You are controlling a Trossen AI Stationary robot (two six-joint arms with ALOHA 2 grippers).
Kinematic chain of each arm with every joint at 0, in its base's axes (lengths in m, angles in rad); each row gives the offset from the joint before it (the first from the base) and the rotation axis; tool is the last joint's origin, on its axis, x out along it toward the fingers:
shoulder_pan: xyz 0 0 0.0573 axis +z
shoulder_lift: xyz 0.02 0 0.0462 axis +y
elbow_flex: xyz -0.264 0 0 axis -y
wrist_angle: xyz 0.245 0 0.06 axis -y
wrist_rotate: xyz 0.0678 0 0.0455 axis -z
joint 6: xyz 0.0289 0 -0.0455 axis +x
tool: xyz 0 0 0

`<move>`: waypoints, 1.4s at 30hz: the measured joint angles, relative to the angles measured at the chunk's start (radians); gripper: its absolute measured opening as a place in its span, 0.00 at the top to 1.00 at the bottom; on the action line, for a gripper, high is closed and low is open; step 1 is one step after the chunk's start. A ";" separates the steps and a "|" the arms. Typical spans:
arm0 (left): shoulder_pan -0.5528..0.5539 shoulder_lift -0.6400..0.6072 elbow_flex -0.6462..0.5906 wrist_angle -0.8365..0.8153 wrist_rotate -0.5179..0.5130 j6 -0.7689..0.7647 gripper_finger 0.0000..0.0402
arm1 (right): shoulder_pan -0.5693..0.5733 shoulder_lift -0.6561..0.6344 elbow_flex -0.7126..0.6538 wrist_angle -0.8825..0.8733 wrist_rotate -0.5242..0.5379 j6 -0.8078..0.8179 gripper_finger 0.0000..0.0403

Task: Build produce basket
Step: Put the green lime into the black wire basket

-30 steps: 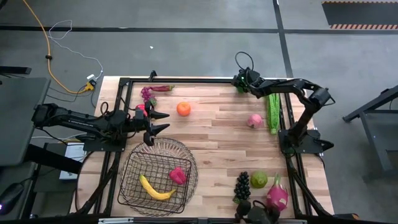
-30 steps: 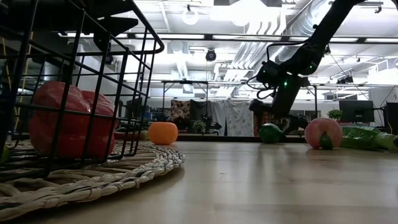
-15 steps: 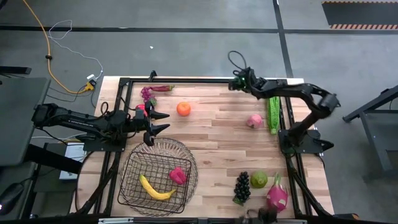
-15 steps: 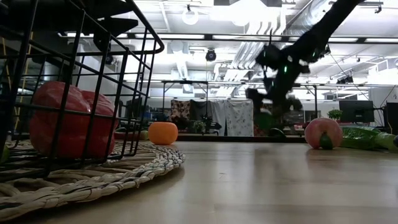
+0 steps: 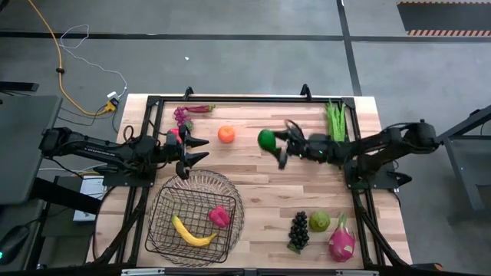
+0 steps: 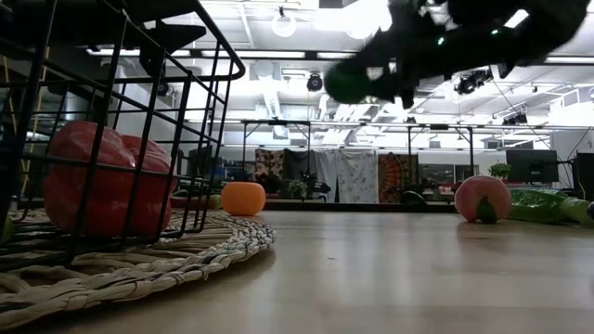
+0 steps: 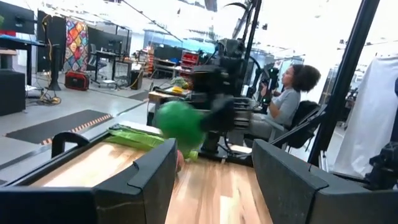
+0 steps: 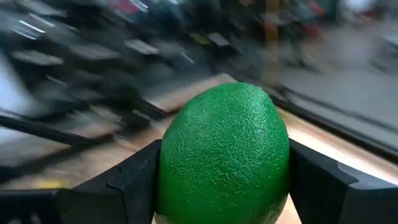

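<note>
Since a second earlier, your right gripper (image 5: 275,146) had left the far edge of the table (image 5: 253,172) and swung in over the boards, carrying the green lime (image 5: 266,139) with it. You had its fingers (image 8: 134,177) clamped on either side of the lime (image 8: 222,155), which filled the gap between them, and the low view showed the lime (image 6: 349,83) held well above the wood.

Taking the orange (image 5: 226,134) as your mark: the lime hung just to the right of it, apart from it, and the right gripper sat just beyond the lime on that same side. The green beans (image 5: 336,120) lay well to the right of the orange, against the far right edge of the table. The purple grapes (image 5: 182,115) lay near the orange on its left, toward the far edge. Your left gripper (image 5: 201,149) waited to the left of the orange, slightly nearer the front, with its fingers standing apart and nothing between them.

The basket (image 5: 161,222) sat well forward of the orange and a little left, near the front edge, holding the banana (image 5: 192,232) and a red fruit (image 5: 219,216). Bare boards ran from the orange down to the edge of the woven tray under the basket. The dark grapes (image 5: 298,228), green pear (image 5: 320,221) and dragon fruit (image 5: 342,240) clustered far forward and right of the orange.
</note>
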 joint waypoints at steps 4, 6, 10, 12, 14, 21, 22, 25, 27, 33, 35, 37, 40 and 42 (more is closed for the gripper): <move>0.000 0.038 0.000 0.063 0.001 -0.014 0.50 | 0.058 0.031 0.015 0.139 -0.046 -0.099 0.32; 0.000 0.071 0.000 0.106 0.014 -0.001 0.50 | 0.065 0.037 0.053 0.118 -0.050 -0.153 0.32; 0.000 0.132 0.001 0.141 0.024 0.034 0.50 | 0.064 0.040 0.130 0.004 -0.068 -0.245 0.32; 0.000 0.156 0.001 0.146 0.023 0.045 0.50 | 0.065 0.039 0.149 -0.034 -0.079 -0.274 0.32; 0.000 0.171 0.002 0.153 0.023 0.055 0.50 | 0.065 0.039 0.153 -0.045 -0.087 -0.290 0.32; 0.000 0.198 0.027 0.153 0.027 0.058 0.50 | 0.064 0.039 0.153 -0.066 -0.089 -0.298 0.32; 0.000 0.204 0.031 0.153 0.035 0.058 0.50 | 0.064 0.039 0.153 -0.066 -0.089 -0.297 0.32; -0.001 0.238 0.048 0.153 0.052 0.069 0.50 | 0.064 0.039 0.153 -0.066 -0.098 -0.295 0.32; -0.007 0.273 0.061 0.153 0.062 0.089 0.49 | 0.064 0.039 0.153 -0.065 -0.108 -0.294 0.32; -0.033 0.396 0.125 0.151 0.130 0.138 0.40 | 0.064 0.039 0.153 -0.066 -0.128 -0.294 0.32; -0.039 0.430 0.151 0.152 0.151 0.155 0.36 | 0.065 0.039 0.153 -0.066 -0.128 -0.294 0.32; -0.047 0.461 0.174 0.151 0.155 0.169 0.32 | 0.065 0.039 0.153 -0.066 -0.131 -0.294 0.32; -0.054 0.502 0.204 0.151 0.155 0.191 0.27 | 0.064 0.039 0.153 -0.071 -0.146 -0.286 0.32; -0.054 0.525 0.215 0.150 0.155 0.197 0.25 | 0.065 0.039 0.153 -0.074 -0.157 -0.281 0.32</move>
